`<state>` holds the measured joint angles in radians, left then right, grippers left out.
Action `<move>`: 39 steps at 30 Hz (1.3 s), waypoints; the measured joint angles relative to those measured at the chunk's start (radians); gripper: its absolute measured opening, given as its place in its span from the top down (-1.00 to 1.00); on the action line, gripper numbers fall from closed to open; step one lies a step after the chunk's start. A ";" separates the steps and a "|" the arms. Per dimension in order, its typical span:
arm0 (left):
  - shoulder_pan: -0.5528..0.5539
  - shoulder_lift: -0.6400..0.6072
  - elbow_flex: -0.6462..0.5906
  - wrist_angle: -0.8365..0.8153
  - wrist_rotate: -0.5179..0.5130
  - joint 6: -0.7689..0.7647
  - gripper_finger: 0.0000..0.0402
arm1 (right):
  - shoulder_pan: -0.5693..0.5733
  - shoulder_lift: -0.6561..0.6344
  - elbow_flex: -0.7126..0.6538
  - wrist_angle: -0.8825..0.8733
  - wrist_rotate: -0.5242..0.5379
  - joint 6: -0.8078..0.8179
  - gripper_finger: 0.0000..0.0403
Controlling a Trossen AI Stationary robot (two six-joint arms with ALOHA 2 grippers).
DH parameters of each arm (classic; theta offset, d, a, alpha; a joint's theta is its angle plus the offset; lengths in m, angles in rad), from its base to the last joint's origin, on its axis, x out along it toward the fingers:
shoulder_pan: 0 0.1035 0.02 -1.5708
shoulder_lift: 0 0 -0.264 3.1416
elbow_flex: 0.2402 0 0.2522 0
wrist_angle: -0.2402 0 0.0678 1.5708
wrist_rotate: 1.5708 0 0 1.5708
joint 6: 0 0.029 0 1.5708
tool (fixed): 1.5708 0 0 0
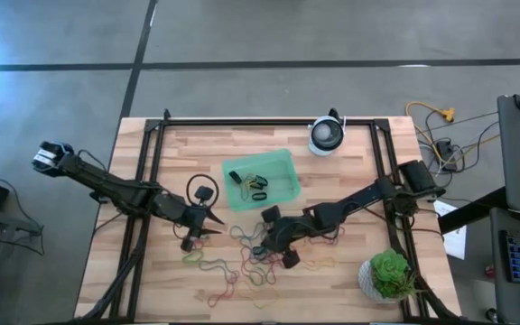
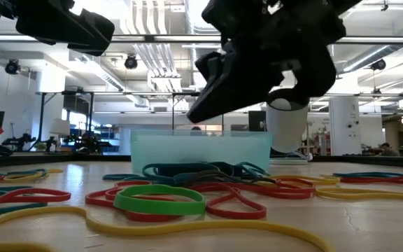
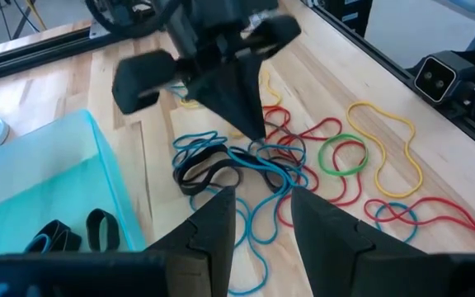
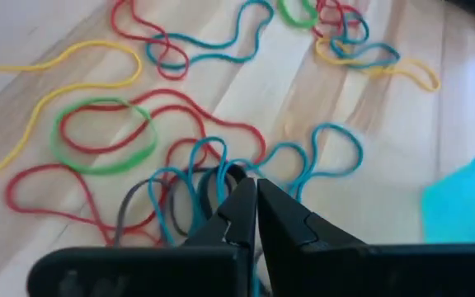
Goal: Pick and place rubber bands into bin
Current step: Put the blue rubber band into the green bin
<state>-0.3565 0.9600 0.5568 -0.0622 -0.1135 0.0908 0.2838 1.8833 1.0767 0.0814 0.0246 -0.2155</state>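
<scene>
Many rubber bands [image 1: 242, 262] in red, blue, yellow, green and black lie tangled on the wooden table near its front. The translucent green bin [image 1: 283, 162] stands at the table's middle, with a few dark bands [image 1: 258, 185] lying in it. My right gripper [image 4: 250, 188] hangs just over the tangle, in front of the bin [image 2: 201, 148], shut on nothing. My left gripper [image 3: 262, 210] waits open to the left of the pile, above the table, with nothing between its fingers. My right gripper holds no band between its two fingertips and reaches from above, slanting down toward the table's left. The strands lie below the tips in the tangle [image 3: 246, 165], which lies on the wood.
A round white device [image 1: 326, 135] stands at the far edge, right of the bin. A green plant [image 1: 388, 275] sits at the near right corner. Black frame rails [image 1: 152, 153] run along the table's sides. Cables [image 1: 441, 135] lie off the table's right.
</scene>
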 joint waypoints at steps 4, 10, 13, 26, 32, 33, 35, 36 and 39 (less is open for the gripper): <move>0.000 0.002 0.000 0.000 0.000 0.000 0.48 | -0.001 -0.001 -0.002 -0.067 -0.045 0.073 0.95; 0.000 0.002 0.000 0.001 0.000 0.000 0.48 | -0.015 0.023 -0.008 -0.073 -0.048 0.091 0.79; 0.000 0.002 0.000 0.001 0.000 0.000 0.48 | -0.024 0.023 -0.009 -0.080 -0.048 0.108 0.68; 0.000 0.002 -0.001 0.001 0.000 0.000 0.48 | -0.042 0.024 -0.033 -0.109 -0.020 0.135 0.42; 0.000 0.002 -0.002 0.001 0.000 0.000 0.48 | -0.043 0.024 -0.047 -0.108 -0.017 0.138 0.49; 0.000 0.002 -0.002 0.001 0.000 0.000 0.48 | -0.043 0.024 -0.048 -0.108 -0.017 0.138 0.51; 0.000 0.002 -0.002 0.001 0.000 0.000 0.48 | -0.043 0.024 -0.049 -0.107 -0.016 0.138 0.56; 0.000 0.002 -0.002 0.001 0.000 0.000 0.48 | -0.043 0.024 -0.049 -0.107 -0.015 0.138 0.58; 0.000 0.002 -0.002 0.001 0.000 0.000 0.48 | -0.043 0.024 -0.049 -0.107 -0.010 0.118 0.70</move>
<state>-0.3565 0.9623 0.5552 -0.0616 -0.1135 0.0906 0.2409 1.9068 1.0279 -0.0261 0.0145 -0.0972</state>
